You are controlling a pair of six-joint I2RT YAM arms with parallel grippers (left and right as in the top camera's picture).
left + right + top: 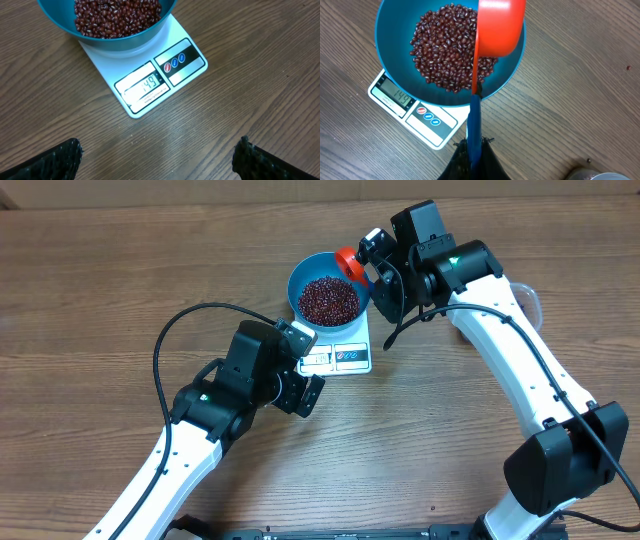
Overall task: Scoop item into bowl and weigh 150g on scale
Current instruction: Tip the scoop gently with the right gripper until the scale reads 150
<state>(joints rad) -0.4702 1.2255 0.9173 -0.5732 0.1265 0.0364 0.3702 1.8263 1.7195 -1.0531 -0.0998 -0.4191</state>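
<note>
Right gripper (474, 147), clamped on the blue handle of an orange scoop (500, 25), and left gripper (157, 160), wide open and empty, hang over a brown wood-grain table (100, 280) that fills every view, where a white scale (145, 95) carries a blue bowl (390, 55) holding the red-brown beans (445, 50) under the tilted scoop.

White scale (145, 80) on wooden table (260, 100): blue bowl (120, 42) of red-brown beans (117, 15) seated on its far end, display (145, 87) reading 149 and blue-marked label panel (179, 61) along its near edge, left gripper (155, 160) fingertips (50, 162) spread wide short of the scale, touching nothing
</note>
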